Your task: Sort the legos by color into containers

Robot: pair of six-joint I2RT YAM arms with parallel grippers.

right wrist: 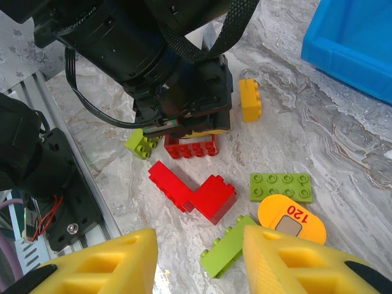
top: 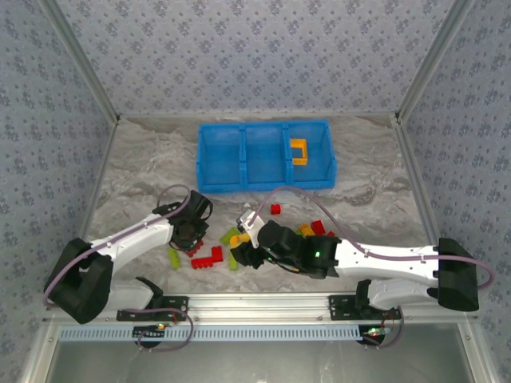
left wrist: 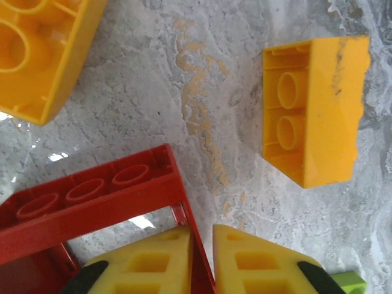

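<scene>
Clenching one red frame [left wrist: 92, 208] in left hand [left wrist: 202, 245], right hand [right wrist: 199, 236] released; two orange bricks [left wrist: 315, 107] nearby, one orange frame [top: 299, 151] in blue bin [top: 219, 152]

The left arm [top: 132, 235] and right arm [top: 383, 257] are clad in white, with black joints. Lilac cables [top: 171, 194] are looped along them. Yellow jaws are fitted.

the red frame [left wrist: 92, 208] and orange-yellow brick [left wrist: 315, 110] are glossy moulded plastic, the brick's side scuffed with dark marks. the blue bin [top: 219, 155] is smooth plastic. the table [left wrist: 202, 73] looks matt, marble-veined. the right gripper [right wrist: 199, 263] has matt yellow plastic fingers [right wrist: 104, 263]. the near rail [top: 255, 302] is bare silvery metal.
</scene>
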